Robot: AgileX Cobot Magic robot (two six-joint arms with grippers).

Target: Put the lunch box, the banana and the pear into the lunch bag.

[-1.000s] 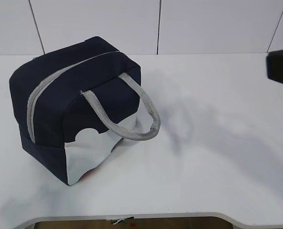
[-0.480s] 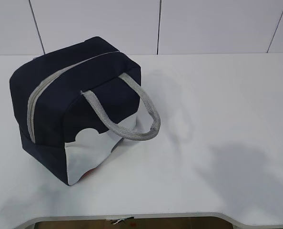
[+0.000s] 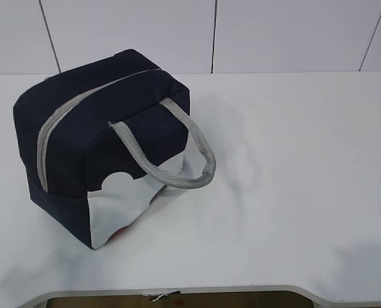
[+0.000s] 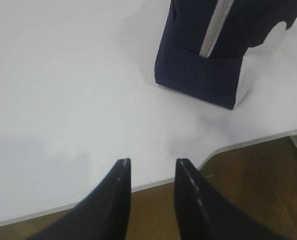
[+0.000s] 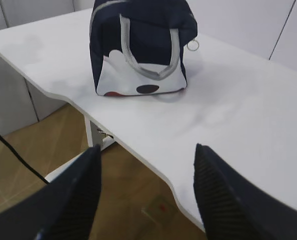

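Observation:
The navy-blue lunch bag [image 3: 101, 128] stands on the left half of the white table [image 3: 293, 160], its grey zipper [image 3: 46, 138] running over the top and looking shut. One grey handle [image 3: 197, 154] droops over the white front panel. The lunch box, the banana and the pear are out of view. Neither arm shows in the exterior view. My left gripper [image 4: 151, 162] hovers open and empty over the table's front edge, well short of the lunch bag [image 4: 203, 50]. My right gripper [image 5: 147, 147] is partly open and empty, off the table's edge, far from the lunch bag [image 5: 138, 35].
A ring pull [image 5: 192, 45] hangs at the bag's far end. The table's curved front edge [image 5: 153, 170] drops to a wooden floor. A table leg [image 5: 93, 132] and a black cable [image 5: 13, 150] sit below. White wall panels [image 3: 274, 32] close the back.
A dark part of the right arm at the exterior view's right edge has left the frame. Its shadow has slid toward the front right corner. The bag has not moved.

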